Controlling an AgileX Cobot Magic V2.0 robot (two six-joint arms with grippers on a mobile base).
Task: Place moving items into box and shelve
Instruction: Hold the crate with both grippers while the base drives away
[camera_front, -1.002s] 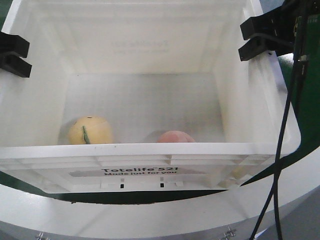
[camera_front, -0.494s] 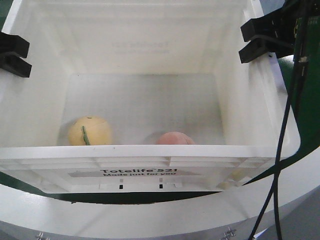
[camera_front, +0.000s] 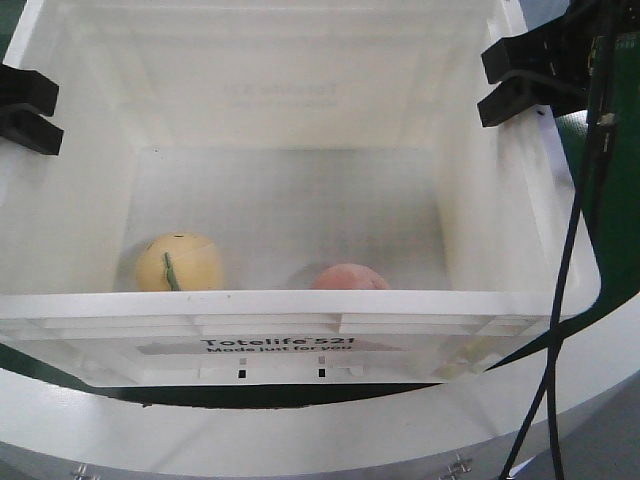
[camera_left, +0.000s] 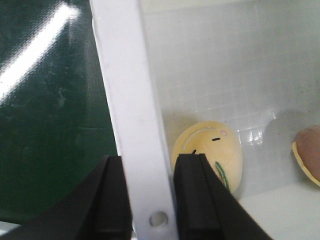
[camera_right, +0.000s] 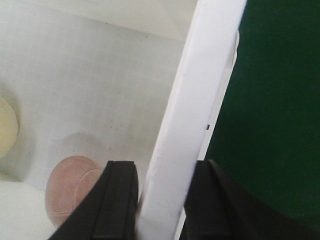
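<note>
Left end effector (camera_left: 150, 161): clenched on the box (camera_front: 300, 300) side rim. One black finger (camera_left: 112, 200) is outside the wall and the other inside, both touching the white plastic. In the front view it sits at 9 o'clock on the box (camera_front: 22, 108).

Right end effector (camera_right: 162, 170): same grip on the opposite rim, with the wall pinched between the two fingers. In the front view it's at 2 o'clock (camera_front: 520, 80).

Box: white crate, open top, "Totelife 521 Made just for you" printed on the near outer wall. Can't tell whether it's lifted or resting.

Contents:
- yellow toy (camera_front: 180, 263): on the box floor at 7 o'clock, near the left wall and near wall, green stripe showing. Left wrist view shows its stitched face (camera_left: 207, 152).
- pink toy (camera_front: 350, 277): on the floor at 6 o'clock, against the near wall, apart from the yellow one. It's also in the right wrist view (camera_right: 75, 187).

Outside the box: green surface (camera_left: 50, 125) on both sides, and a black cable (camera_front: 560, 330) hanging at 4 o'clock.
</note>
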